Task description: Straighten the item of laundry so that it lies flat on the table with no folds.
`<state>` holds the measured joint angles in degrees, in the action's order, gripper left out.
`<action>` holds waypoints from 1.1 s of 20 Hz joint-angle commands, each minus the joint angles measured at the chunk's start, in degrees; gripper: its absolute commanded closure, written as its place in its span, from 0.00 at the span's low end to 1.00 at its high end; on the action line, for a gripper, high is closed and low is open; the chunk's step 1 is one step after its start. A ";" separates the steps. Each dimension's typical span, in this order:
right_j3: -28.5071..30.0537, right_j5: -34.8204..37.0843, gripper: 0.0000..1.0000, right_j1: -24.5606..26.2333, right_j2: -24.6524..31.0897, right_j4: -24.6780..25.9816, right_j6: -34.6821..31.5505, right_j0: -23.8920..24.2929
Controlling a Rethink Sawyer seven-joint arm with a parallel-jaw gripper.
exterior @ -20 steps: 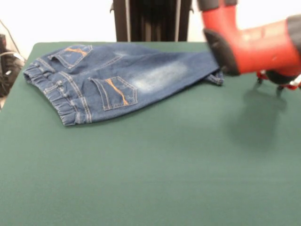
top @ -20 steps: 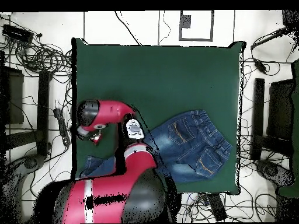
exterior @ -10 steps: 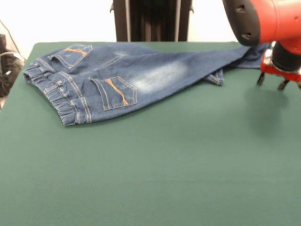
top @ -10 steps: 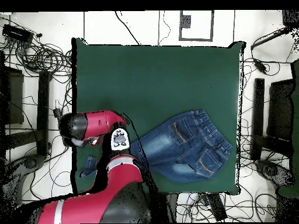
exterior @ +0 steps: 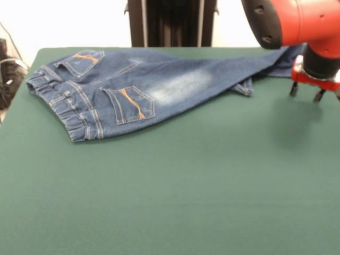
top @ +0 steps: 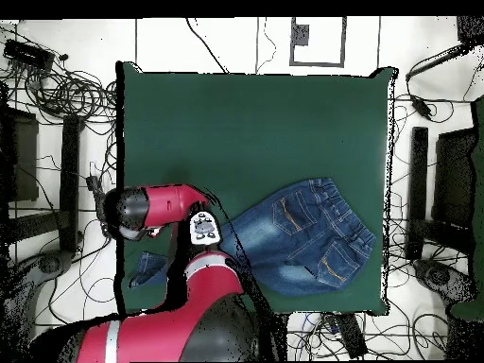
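Observation:
The item of laundry (exterior: 154,87), a small pair of blue jeans, lies across the far part of the green table (exterior: 170,191). Its gathered waistband is at the left and two orange-stitched pockets face up. One leg stretches right and passes behind the red arm (exterior: 303,21); the other leg's hem (exterior: 243,88) is folded near the middle. My gripper (exterior: 305,95) hovers just above the table at the right, open, with nothing between its fingers. From overhead the jeans (top: 302,236) lie at the table's near right, with a leg end (top: 146,269) at the left edge by the arm's wrist (top: 128,213).
A black pedestal (exterior: 171,22) stands behind the table's far edge. Cables and black stands (top: 57,95) surround the table (top: 255,123) on the floor. The robot's red and black body (top: 180,321) covers the table's near left corner.
The arm's wrist turned, uncovering one jeans leg that now lies stretched out to the right. Over the last half second the gripper barely shifted.

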<state>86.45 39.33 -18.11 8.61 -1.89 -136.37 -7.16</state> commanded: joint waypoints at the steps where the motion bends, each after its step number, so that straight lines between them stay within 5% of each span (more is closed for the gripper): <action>1: -6.61 -28.37 0.00 14.55 -11.77 9.47 -9.44 -0.77; 9: -9.29 -27.81 0.00 20.22 -8.23 7.89 -6.03 3.42; 15: -10.43 -35.77 0.00 22.63 -10.57 6.95 -11.58 1.52; 19: -11.87 -34.08 0.00 23.34 -10.40 7.43 -10.27 1.48; 22: -14.42 -32.18 0.00 23.93 -15.33 8.16 -13.08 -2.99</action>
<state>83.47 42.35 -17.23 6.62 -1.80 -136.37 -9.44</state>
